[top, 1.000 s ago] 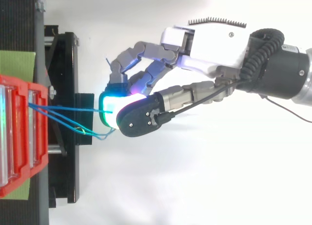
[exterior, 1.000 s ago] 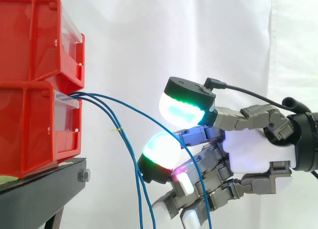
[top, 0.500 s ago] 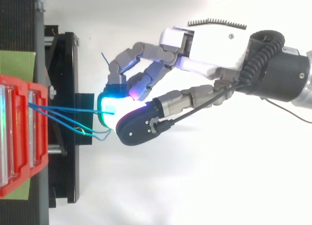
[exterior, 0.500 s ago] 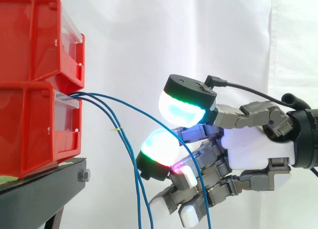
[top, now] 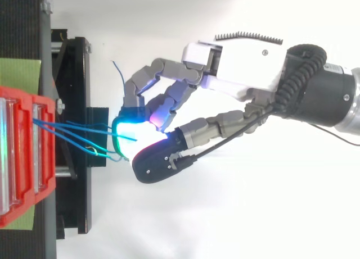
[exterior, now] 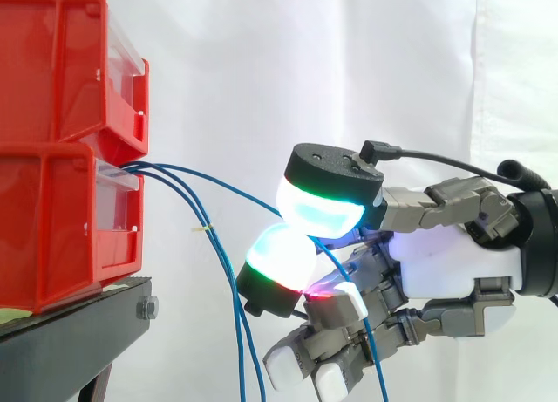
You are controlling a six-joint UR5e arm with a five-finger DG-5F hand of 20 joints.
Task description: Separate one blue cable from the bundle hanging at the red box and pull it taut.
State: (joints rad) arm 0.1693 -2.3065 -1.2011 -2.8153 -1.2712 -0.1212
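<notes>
Seemingly to single it out, the hand (exterior: 445, 262) curls and pinches the outermost blue cable (exterior: 235, 190) between its pads (exterior: 324, 212), the bundle (exterior: 228, 280) hanging just beyond them.

A lab: white curtain (exterior: 349, 71) behind red bins (exterior: 52, 184).

Black stand (exterior: 78, 332) at 8 o'clock in side view, with a hex bolt (exterior: 146, 309) on its corner face. White curtain (exterior: 366, 62) behind, vertical seam toward 2 o'clock. Top view: the stand runs along the 9 o'clock edge, with a green sheet (top: 19, 73) lying on it at 10 o'clock.
</notes>
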